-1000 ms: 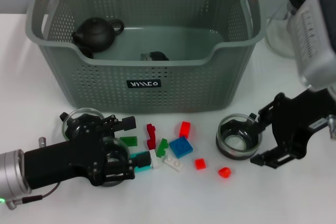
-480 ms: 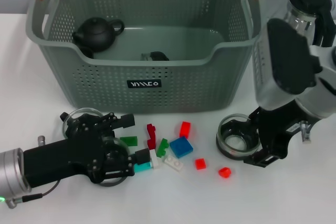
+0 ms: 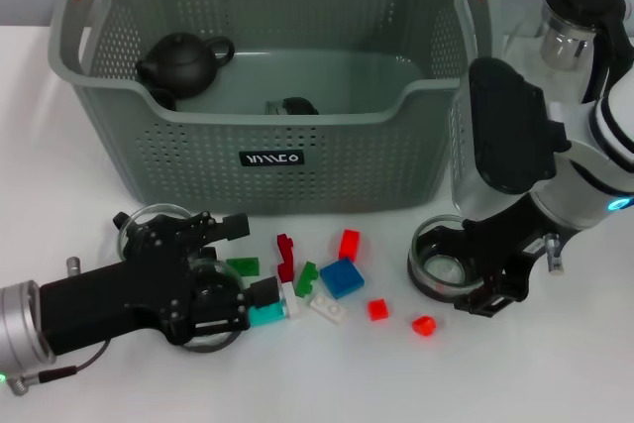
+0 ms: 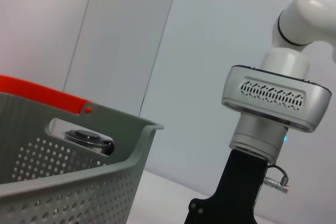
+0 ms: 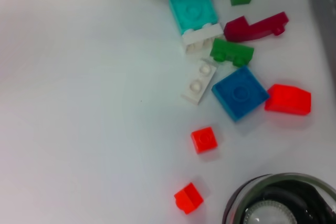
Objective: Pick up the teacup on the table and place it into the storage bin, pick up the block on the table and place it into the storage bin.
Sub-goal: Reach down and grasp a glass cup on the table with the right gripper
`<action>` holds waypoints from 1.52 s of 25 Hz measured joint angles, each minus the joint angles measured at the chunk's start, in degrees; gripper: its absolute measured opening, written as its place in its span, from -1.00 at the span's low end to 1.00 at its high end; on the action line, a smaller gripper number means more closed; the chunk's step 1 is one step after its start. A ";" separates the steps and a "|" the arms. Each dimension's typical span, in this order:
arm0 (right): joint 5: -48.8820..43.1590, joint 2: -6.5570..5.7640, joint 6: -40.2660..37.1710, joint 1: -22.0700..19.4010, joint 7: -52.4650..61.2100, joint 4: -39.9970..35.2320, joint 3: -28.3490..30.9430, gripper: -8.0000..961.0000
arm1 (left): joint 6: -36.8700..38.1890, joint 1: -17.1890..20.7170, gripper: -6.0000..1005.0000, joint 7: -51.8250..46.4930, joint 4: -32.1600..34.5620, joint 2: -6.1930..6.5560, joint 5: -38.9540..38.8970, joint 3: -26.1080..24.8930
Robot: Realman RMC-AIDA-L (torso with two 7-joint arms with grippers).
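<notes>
The grey-green perforated plastic storage bin [image 3: 272, 136] held a black teapot [image 3: 181, 59] and another small object, while the left gripper [image 3: 260, 304] pinched a turquoise block [image 3: 265, 315] and the right gripper [image 3: 477, 274], jaws spread, straddled a glass teacup [image 3: 447, 262] on the white bench [image 3: 555, 364].

Storage bin [image 3: 297, 146] top cut off.

Black tools [image 3: 260, 296] on silver wrists, white right arm [image 3: 594, 160]
</notes>
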 joint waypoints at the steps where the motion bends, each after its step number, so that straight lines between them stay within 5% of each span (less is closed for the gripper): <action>1: -0.01 0.01 0.13 0.12 0.14 0.25 -0.09 0.38 | 0.00 0.06 0.82 0.00 0.00 0.00 0.00 0.00; 4: -0.01 0.01 0.57 0.26 0.53 0.47 -0.10 0.39 | 0.02 0.24 0.82 0.01 0.00 0.00 0.00 0.00; 10: -0.03 0.04 1.10 0.32 1.01 0.65 -0.89 0.75 | -0.03 0.29 0.82 0.08 0.00 0.00 0.01 0.00; 20: 0.11 0.10 2.79 0.26 1.97 1.40 -3.21 0.82 | -0.08 0.31 0.82 0.19 0.00 0.00 0.01 0.00; 38: -0.02 0.19 3.48 0.54 2.48 4.22 -4.83 0.56 | -0.16 0.40 0.82 0.21 -0.06 -0.09 0.01 0.00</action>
